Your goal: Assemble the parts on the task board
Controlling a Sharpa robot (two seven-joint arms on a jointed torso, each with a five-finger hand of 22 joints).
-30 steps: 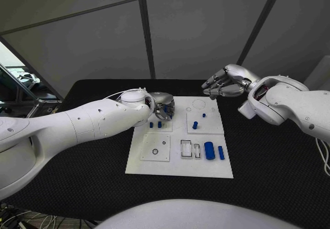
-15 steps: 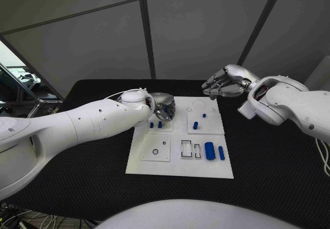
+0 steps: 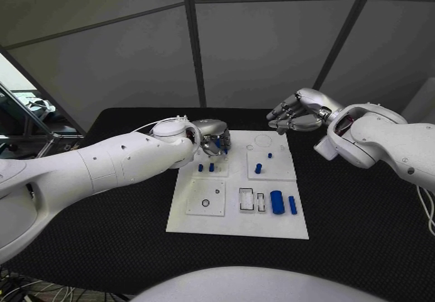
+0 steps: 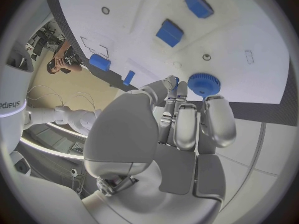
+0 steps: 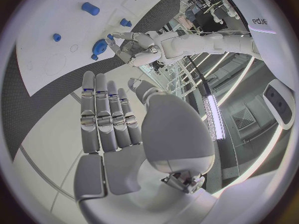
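Left hand grips a blue round part over the task board

Head view: left hand (image 3: 212, 139) at task board (image 3: 237, 220) far-left corner; right hand (image 3: 295, 113) hovers beyond the board. Left wrist view: fingertips (image 4: 176, 82) pinch the blue round part (image 4: 204, 84). Right wrist view: right hand fingers (image 5: 106, 115) straight, holding nothing

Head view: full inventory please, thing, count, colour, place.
Table: one, black, under everything.
Task board: one, white, mid-table.
Large cylinder: one, blue, lying at board's near right.
Slim peg: one, blue, just right of the large cylinder.
Short pegs: two, blue, upright, left-centre.
Pegs: two, blue, right-centre panel.
Round knob: one, blue, at the left robot hand's fingertips.
Left robot hand: silver, over board's far left.
Right robot hand: silver, raised beyond board's far edge, holding nothing.
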